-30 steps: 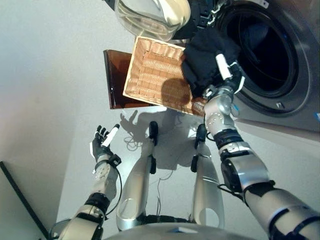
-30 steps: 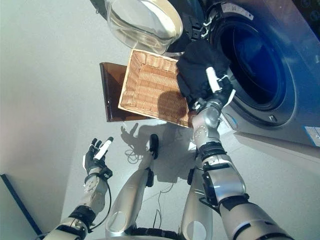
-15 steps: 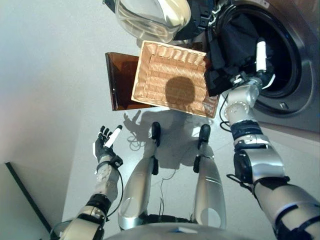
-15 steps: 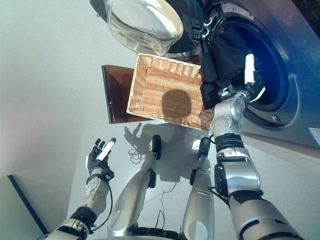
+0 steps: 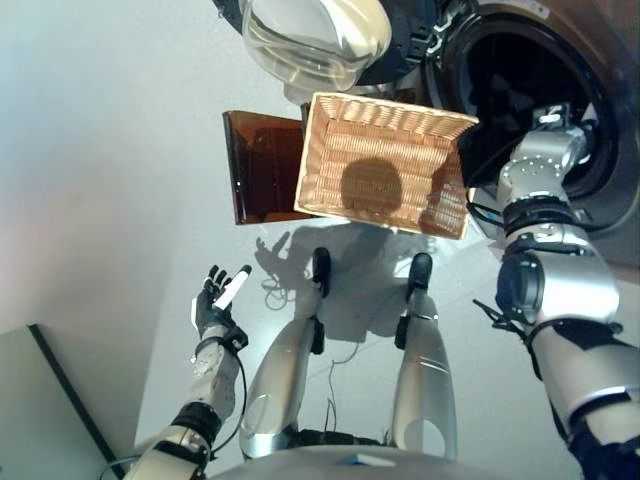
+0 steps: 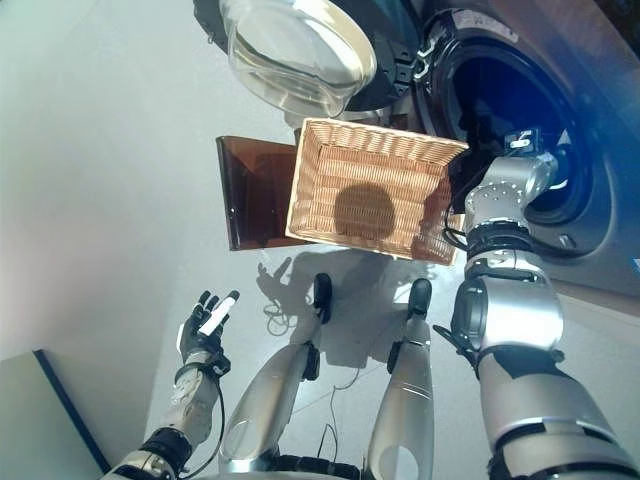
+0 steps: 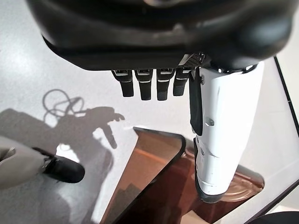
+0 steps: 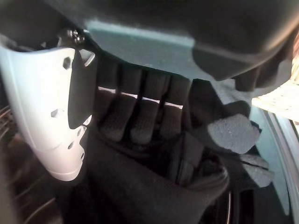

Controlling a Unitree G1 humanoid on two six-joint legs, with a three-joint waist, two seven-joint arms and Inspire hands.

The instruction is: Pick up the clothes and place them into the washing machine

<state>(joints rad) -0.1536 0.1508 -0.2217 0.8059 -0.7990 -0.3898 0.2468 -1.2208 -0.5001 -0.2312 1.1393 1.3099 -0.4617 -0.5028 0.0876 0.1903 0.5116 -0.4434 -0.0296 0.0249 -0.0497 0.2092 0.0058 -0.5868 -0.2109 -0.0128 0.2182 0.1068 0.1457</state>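
Note:
My right hand [image 8: 140, 112] is inside the washing machine's drum [image 5: 520, 70], past the door opening. In the right wrist view its fingers are curled round a black garment [image 8: 140, 191], which bunches under them. In the eye views the right forearm [image 5: 540, 165] reaches into the dark drum and hides the hand. The wicker basket [image 5: 385, 105] holds no clothes and rests on the low dark brown box [image 5: 262, 165] beside the machine. My left hand [image 5: 222, 300] hangs low at the left over the floor, fingers straight and empty; it also shows in the left wrist view [image 7: 219, 140].
The machine's round glass door [image 5: 315, 35] stands open above the basket's far edge. The machine's grey front [image 6: 600, 270] runs along the right. A pale flat board [image 5: 40, 400] lies at the lower left. Light grey floor lies around the box.
My right hand has carried the black garment from the basket's right edge through the door opening into the drum. The left hand has stayed low at the left.

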